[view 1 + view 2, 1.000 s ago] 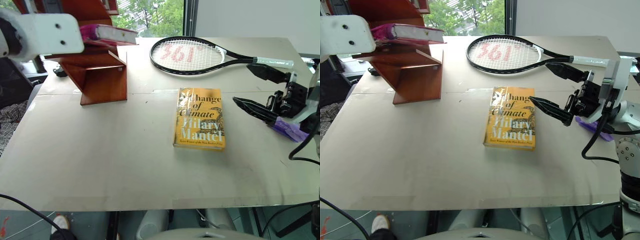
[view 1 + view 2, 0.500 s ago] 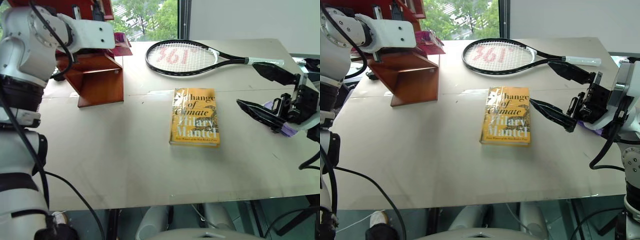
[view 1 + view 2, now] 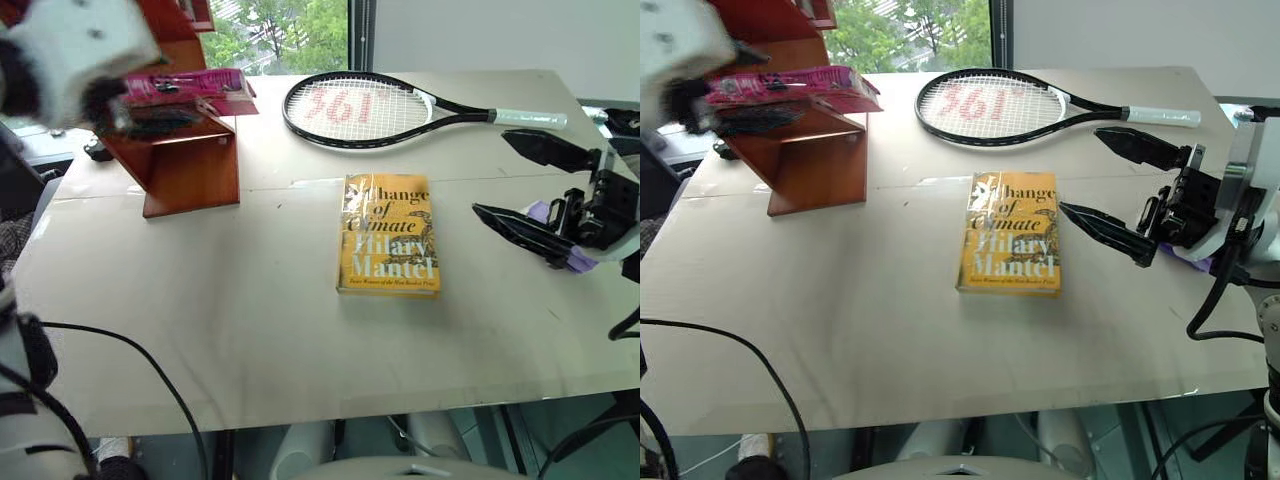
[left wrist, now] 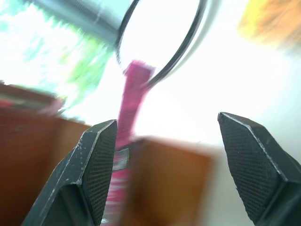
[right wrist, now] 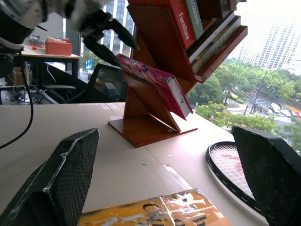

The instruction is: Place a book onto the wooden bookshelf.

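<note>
The pink book lies slanted on a lower tier of the wooden bookshelf at the table's far left. In the right wrist view the book rests against the shelf's sloping panel. My left gripper is open, its fingertips just off the book's near end and nothing gripped. On the right side of the table my right gripper hovers open and empty beside the yellow book.
A yellow-orange paperback lies flat mid-table. A tennis racket lies across the far side, its handle toward the right. More books fill the shelf's upper tiers. The table's near edge runs along the bottom.
My left gripper went from shut on the pink book to open and drew back from it; the book now lies on the shelf tier. The right arm held still. The camera shifted.
</note>
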Motion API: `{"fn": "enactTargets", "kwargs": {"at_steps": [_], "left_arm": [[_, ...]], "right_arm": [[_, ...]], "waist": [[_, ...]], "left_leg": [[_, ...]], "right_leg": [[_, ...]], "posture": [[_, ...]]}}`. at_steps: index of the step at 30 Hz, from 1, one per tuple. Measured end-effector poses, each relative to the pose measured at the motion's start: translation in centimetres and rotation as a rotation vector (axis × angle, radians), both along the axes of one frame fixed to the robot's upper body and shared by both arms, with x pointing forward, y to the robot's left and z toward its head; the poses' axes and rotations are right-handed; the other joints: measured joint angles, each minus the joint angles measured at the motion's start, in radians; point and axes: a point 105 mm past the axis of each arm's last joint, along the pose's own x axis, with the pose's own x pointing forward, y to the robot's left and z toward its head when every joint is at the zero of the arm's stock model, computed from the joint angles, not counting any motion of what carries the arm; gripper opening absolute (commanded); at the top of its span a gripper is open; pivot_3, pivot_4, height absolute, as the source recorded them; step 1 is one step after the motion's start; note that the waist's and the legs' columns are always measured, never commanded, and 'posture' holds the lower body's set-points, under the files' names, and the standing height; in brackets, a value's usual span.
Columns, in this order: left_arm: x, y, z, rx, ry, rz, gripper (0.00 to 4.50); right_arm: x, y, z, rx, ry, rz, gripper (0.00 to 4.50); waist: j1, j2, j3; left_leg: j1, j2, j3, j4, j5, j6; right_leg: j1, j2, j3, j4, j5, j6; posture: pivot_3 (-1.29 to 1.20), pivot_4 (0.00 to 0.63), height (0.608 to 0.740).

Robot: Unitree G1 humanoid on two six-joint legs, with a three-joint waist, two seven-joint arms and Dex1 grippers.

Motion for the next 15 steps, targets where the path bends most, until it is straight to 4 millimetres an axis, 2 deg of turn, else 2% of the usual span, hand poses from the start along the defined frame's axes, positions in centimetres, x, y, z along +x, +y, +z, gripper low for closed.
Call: {"fn": "enactTargets", "kwargs": {"at_steps": [3, 7, 8, 9, 10, 12, 13, 15], "left_arm": [[-1.4, -2.2, -2.8, -0.199, 0.081, -0.125, 3.49], [-0.7, -4.6, -7.9, -0.446, 0.179, -0.158, 3.49], [-0.2, -4.9, -9.4, -0.518, 0.174, -0.123, 3.92], [0.1, -4.8, -10.9, -0.576, 0.186, -0.089, 4.03], [0.3, -4.5, -12.9, -0.632, 0.222, -0.039, 4.35], [-0.2, -3.7, -17.1, -0.687, 0.329, 0.049, 4.45], [-0.8, -3.3, -18.3, -0.677, 0.35, 0.073, 4.45], [-1.7, -2.6, -19.7, -0.634, 0.336, 0.099, 4.45]], "right_arm": [[0.2, -0.1, 0.0, 0.002, 0.007, 0.0, 4.5], [0.5, -0.3, -0.5, -0.02, 0.028, -0.033, 4.5], [0.8, -0.7, -1.4, -0.045, 0.051, -0.072, 4.5], [0.9, -1.1, -2.3, -0.066, 0.081, -0.107, 4.5], [1.0, -1.7, -3.7, -0.083, 0.128, -0.148, 4.5], [0.9, -3.2, -6.3, -0.111, 0.219, -0.225, 4.5], [0.8, -4.0, -7.3, -0.129, 0.252, -0.261, 4.5], [0.1, -5.6, -8.8, -0.178, 0.283, -0.323, 4.5]], "waist": [[0.013, 0.002, -0.001], [0.037, -0.001, -0.001], [0.042, -0.001, -0.001], [0.046, -0.002, -0.002], [0.052, -0.002, -0.004], [0.052, -0.002, -0.003], [0.053, -0.002, -0.003], [0.056, -0.001, -0.004]], "left_leg": [[0.002, 0.0, -0.001, 0.001, 0.0, 0.0], [0.011, 0.001, -0.001, 0.003, 0.0, -0.001], [0.016, 0.001, -0.001, 0.002, 0.0, -0.001], [0.018, 0.001, 0.0, 0.0, 0.0, -0.001], [0.019, 0.001, 0.0, -0.002, 0.0, -0.001], [0.015, 0.002, 0.001, -0.002, 0.0, -0.001], [0.015, 0.002, 0.001, -0.003, 0.0, -0.001], [0.016, 0.002, 0.001, -0.004, 0.0, -0.001]], "right_leg": [[0.004, 0.0, -0.001, 0.001, 0.002, -0.001], [0.013, 0.0, 0.002, 0.002, 0.003, -0.003], [0.017, 0.0, 0.003, -0.001, 0.003, -0.003], [0.019, 0.0, 0.004, -0.002, 0.003, -0.003], [0.019, 0.0, 0.004, -0.003, 0.003, -0.003], [0.014, 0.001, 0.005, -0.004, 0.003, -0.003], [0.014, 0.001, 0.005, -0.004, 0.003, -0.003], [0.014, 0.0, 0.005, -0.004, 0.003, -0.003]], "posture": [[0.0, 0.15, 0.74], [0.0, 0.15, 0.74], [0.0, 0.15, 0.74], [0.0, 0.15, 0.74], [0.0, 0.15, 0.74], [0.0, 0.15, 0.74], [0.0, 0.15, 0.74], [0.0, 0.15, 0.74]]}}
